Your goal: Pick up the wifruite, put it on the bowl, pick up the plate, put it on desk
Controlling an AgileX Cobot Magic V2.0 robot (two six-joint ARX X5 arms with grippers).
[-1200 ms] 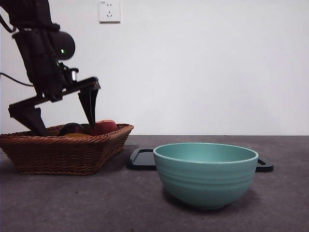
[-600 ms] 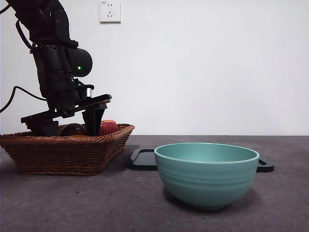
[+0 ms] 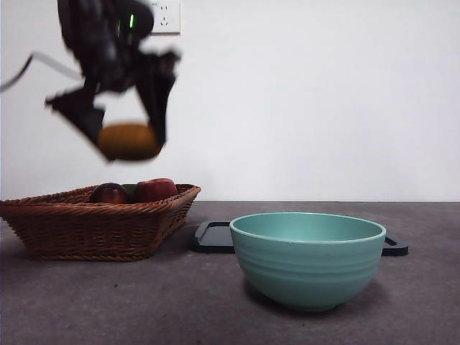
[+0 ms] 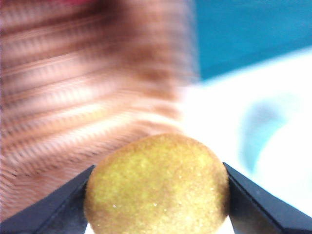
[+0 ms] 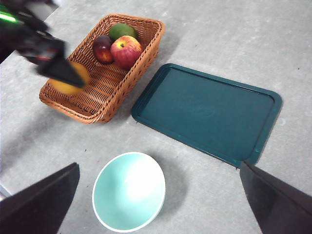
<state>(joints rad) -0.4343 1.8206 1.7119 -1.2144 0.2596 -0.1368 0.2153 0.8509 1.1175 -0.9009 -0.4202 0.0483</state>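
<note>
Left gripper (image 3: 129, 140) pinches the wifruite (image 3: 129, 141) in the air above the wicker basket (image 3: 93, 226), motion-blurred. Right gripper (image 5: 156, 214) is high over the desk (image 3: 144, 302), jaws spread wide, nothing between them. Bowl (image 3: 307, 259) stands empty in front of the dark tray (image 5: 207, 112). White wall behind, with a socket (image 3: 164, 16).

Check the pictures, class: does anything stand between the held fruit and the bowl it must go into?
Nothing visible does. The left gripper holds the fruit in the air above the basket, and the bowl stands open with clear space between.
</note>
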